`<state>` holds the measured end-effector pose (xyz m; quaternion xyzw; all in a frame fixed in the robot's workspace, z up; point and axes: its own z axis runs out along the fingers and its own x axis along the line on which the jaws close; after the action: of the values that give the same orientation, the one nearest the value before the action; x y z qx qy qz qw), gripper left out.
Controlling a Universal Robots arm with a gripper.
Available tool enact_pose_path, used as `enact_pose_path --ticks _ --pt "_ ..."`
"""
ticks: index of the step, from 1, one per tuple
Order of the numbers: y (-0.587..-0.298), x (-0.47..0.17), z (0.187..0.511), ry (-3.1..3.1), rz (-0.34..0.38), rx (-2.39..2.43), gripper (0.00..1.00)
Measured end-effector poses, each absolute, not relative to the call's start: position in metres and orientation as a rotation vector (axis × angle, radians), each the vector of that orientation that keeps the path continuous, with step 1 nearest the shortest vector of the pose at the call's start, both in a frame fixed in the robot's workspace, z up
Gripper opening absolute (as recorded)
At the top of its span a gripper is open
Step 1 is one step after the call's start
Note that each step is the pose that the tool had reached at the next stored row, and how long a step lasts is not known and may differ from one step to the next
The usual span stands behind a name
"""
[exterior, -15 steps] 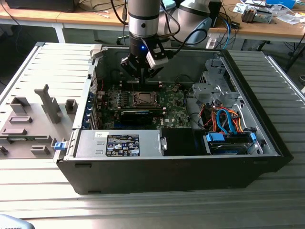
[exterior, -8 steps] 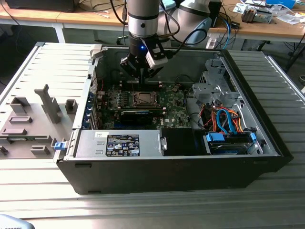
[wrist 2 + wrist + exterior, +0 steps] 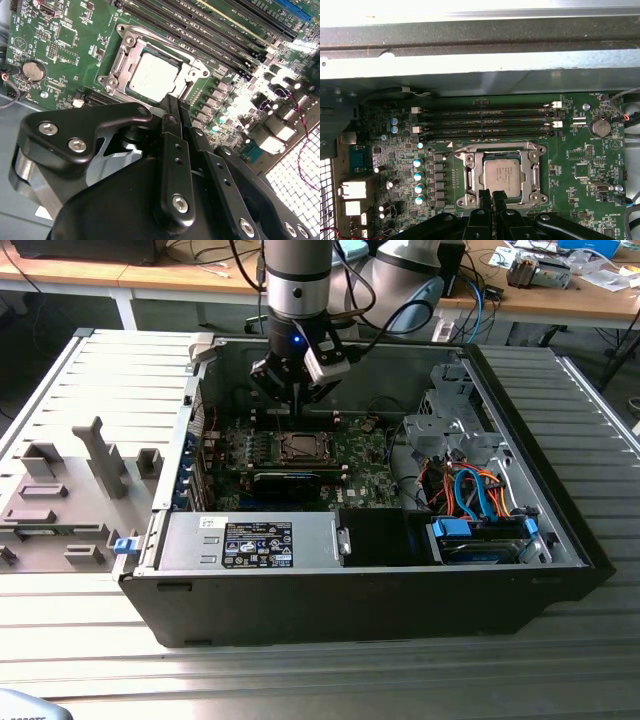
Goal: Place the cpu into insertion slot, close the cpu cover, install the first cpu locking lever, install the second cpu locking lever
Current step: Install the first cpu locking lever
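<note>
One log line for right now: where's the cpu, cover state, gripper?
cpu: seated in insertion slot | cpu cover: down around chip | gripper: shut, empty, just above the socket edge

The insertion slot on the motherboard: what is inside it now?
The cpu lies inside the insertion slot, its silvery top showing through the square window of the cpu cover. The chip hides the contacts below it.

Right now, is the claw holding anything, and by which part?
Nothing held. The black claw is shut with nothing between its fingertips, poised just above the edge of the small square silvery-grey cpu, which sits in the metal-rimmed insertion slot.
</note>
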<state>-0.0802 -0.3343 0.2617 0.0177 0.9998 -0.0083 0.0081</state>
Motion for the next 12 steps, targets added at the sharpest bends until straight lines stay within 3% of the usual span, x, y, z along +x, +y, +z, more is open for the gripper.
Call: enact_pose_path --ticks 12 --pt "-0.3343 -0.0845 0.2617 3.125 -0.026 0.055 0.16"
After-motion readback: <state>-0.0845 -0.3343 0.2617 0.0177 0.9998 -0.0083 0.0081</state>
